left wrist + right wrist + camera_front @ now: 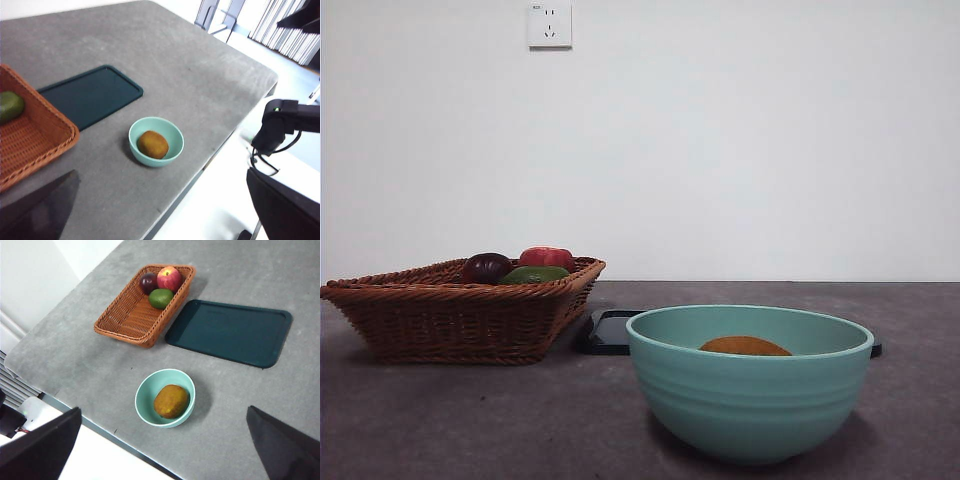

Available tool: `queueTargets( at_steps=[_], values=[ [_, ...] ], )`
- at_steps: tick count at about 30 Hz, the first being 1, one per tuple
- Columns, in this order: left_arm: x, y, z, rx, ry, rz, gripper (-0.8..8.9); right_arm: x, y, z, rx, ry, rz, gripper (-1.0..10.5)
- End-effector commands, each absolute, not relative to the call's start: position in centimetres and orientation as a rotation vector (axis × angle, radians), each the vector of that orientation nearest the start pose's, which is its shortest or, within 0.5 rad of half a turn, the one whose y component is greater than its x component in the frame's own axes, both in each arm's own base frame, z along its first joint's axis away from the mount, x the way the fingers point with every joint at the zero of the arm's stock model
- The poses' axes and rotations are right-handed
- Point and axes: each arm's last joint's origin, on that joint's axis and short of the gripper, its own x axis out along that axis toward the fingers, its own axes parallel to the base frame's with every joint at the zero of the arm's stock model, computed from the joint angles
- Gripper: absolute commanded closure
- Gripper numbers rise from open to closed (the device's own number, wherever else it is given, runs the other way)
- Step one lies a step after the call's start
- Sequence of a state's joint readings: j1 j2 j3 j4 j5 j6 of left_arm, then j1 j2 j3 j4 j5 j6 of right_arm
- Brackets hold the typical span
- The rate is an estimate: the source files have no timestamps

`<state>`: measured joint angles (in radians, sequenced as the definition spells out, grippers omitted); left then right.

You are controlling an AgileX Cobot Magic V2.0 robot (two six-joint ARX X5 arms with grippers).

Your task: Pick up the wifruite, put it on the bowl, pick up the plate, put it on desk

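Sitting already in the bowl [165,397], the wifruite [171,401], leaving the dark plate [230,331] lying flat on the bench [90,365], beyond and below both spread, empty pincers, long axis crosswise, right pincer [160,460] looking nearer.

A robot test bench in a lab-like room, not a home kitchen. Bare white wall with a lone power socket [549,25] above a plain grey-brown desk [240,270]. Staged on top: mint-teal bowl [145,392] holding a wifruite [171,401], wicker basket [125,320] of fruit, dark rectangular tray [230,332]. Beyond the table edge, pale floor, vertical blinds [282,27], metal frame legs [212,12], and a black robot arm [282,120] with a green indicator light and trailing cable.
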<state>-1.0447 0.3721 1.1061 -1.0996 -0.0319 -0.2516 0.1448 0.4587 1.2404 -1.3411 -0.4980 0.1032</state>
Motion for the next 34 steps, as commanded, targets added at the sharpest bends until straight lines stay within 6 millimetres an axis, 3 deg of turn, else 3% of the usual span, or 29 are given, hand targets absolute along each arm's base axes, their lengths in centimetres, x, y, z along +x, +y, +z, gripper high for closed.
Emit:
queueTargets(
  at_steps=[1, 6, 12, 24, 34],
  values=[
    [0.3, -0.4, 37.8, -0.052, 0.42, -0.96, 2.42, -0.4, 1.3, 38.6, 0.229, 0.685, 0.582, 3.6],
    [0.3, -0.4, 37.8, -0.051, 0.421, -0.959, 2.42, 2.0, 1.7, 38.7, 0.243, 0.771, 0.57, 3.6],
    [0.3, -0.4, 37.8, -0.051, 0.421, -0.959, 2.42, 6.3, 2.3, 38.3, 0.263, 0.923, 0.536, 3.6],
    [0.3, -0.4, 37.8, -0.051, 0.421, -0.959, 2.42, 15.0, 3.7, 35.6, 0.194, 1.173, 0.509, 3.6],
    [0.3, -0.4, 37.8, -0.051, 0.421, -0.959, 2.42, 19.7, 7.4, 32.4, 0.014, 1.311, 0.512, 3.6]
  ],
)
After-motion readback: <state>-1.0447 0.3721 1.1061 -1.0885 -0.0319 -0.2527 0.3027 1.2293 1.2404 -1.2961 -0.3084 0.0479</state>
